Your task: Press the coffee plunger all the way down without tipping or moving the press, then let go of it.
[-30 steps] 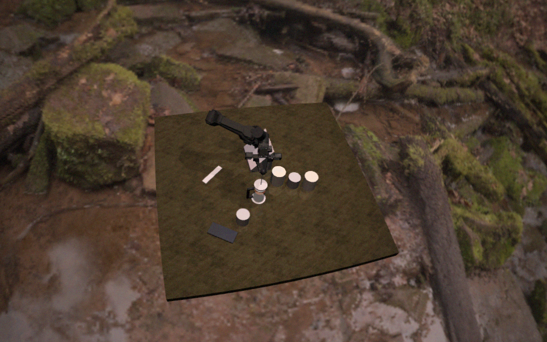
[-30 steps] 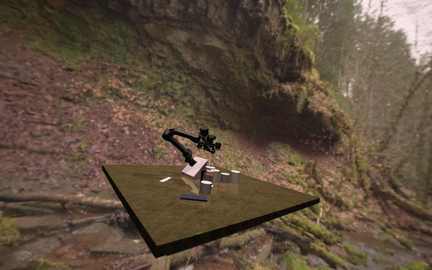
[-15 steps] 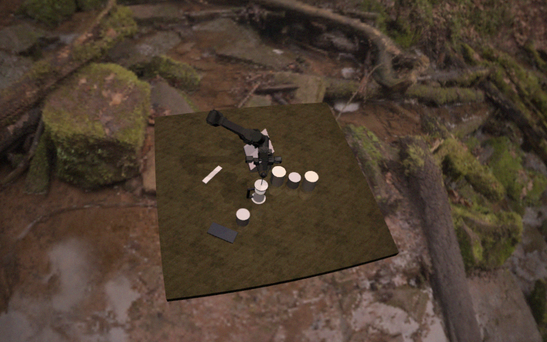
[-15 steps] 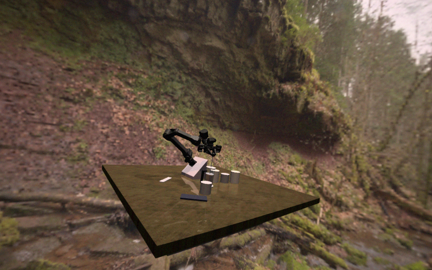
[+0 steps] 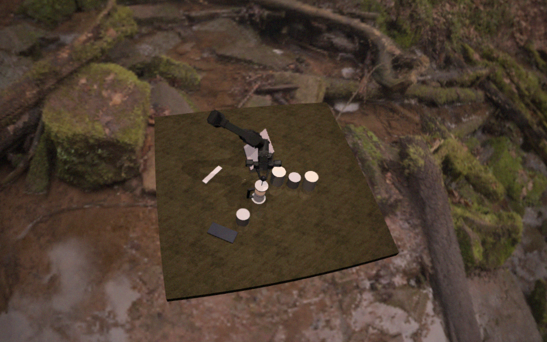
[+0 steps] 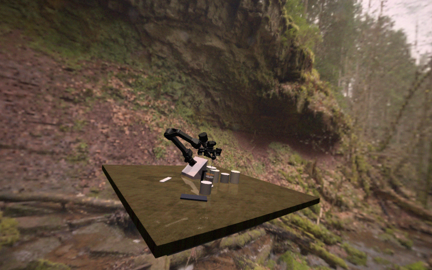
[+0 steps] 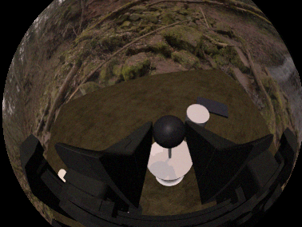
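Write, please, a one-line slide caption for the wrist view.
Gripper shut on the black plunger knob, directly above the coffee press.

Dim, soft daylight throughout; backgrounds blurred, wrist view fisheye-warped, black-edged.

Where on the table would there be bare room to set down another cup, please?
The wide stretch of table between the near edge and the row of three cylinders is bare, as is the strip behind the white strip. It is crowded around the coffee press, where the claw grips the plunger knob.
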{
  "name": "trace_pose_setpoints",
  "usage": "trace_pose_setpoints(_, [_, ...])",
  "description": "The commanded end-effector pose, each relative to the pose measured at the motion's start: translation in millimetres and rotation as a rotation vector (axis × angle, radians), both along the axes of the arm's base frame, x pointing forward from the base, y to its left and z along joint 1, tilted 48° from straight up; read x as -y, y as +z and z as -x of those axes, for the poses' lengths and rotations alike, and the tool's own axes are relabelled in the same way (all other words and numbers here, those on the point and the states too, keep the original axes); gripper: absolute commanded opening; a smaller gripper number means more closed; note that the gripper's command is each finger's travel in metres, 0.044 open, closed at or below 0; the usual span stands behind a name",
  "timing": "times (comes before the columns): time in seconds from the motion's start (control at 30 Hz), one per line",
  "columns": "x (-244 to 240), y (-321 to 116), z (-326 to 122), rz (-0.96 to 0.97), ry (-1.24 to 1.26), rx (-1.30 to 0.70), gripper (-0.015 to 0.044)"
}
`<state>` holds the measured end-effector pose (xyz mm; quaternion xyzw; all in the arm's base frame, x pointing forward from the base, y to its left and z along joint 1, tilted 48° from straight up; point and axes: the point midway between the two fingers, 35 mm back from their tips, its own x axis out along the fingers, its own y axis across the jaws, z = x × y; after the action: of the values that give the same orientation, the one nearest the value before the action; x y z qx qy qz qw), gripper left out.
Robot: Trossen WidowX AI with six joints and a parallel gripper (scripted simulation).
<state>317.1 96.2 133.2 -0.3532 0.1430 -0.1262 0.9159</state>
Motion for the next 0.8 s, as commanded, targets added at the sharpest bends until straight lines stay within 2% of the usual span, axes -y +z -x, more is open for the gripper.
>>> trace_pose_setpoints(0.0, [16, -18, 2, 0.038, -0.025, -0.040, 0.0122])
trace_pose_setpoints(0.77, [29, -27, -13, 0.045, -0.024, -0.029, 0.0122])
